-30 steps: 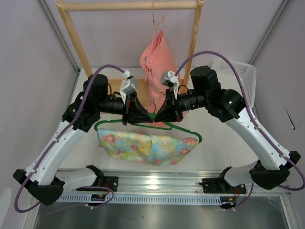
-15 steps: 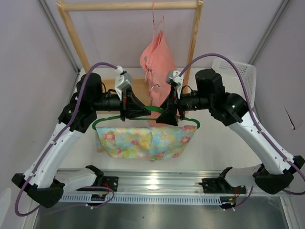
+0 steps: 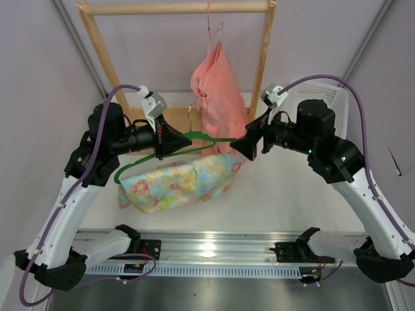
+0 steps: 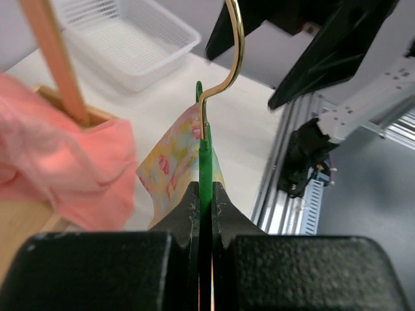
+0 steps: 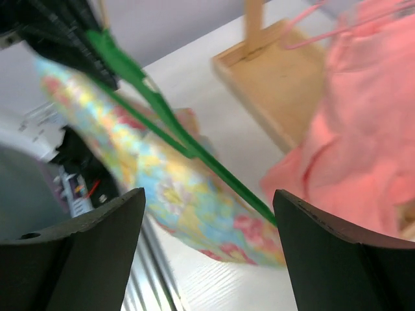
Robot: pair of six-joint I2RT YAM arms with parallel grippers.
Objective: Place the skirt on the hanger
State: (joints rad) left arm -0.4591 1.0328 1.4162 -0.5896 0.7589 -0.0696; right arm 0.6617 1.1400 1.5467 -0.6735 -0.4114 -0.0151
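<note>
The dark green hanger [image 3: 207, 138] hangs tilted in the air, its left end lower, with the flowered pastel skirt [image 3: 176, 184] draped over its lower bar. My left gripper [image 3: 176, 141] is shut on the hanger's upper part near the gold hook. In the left wrist view the green edge of the hanger [image 4: 205, 159] runs straight between the closed jaws of the left gripper [image 4: 205, 194], with the skirt [image 4: 170, 170] behind. My right gripper [image 3: 238, 146] stands open just off the hanger's right end, holding nothing. Its wrist view shows the hanger [image 5: 170, 124] and the skirt [image 5: 165, 191] beyond the spread right gripper [image 5: 207, 223].
A salmon-pink garment [image 3: 217, 87] hangs on a pink wire hanger from the wooden rack [image 3: 175, 8] at the back, close behind both grippers. A white basket [image 3: 332, 97] stands at the back right. The metal rail [image 3: 207, 249] runs along the near edge.
My right gripper has opened, let go of the hanger and pulled back to the right. The left arm has carried hanger and skirt leftward; the hanger now tilts down to the left.
</note>
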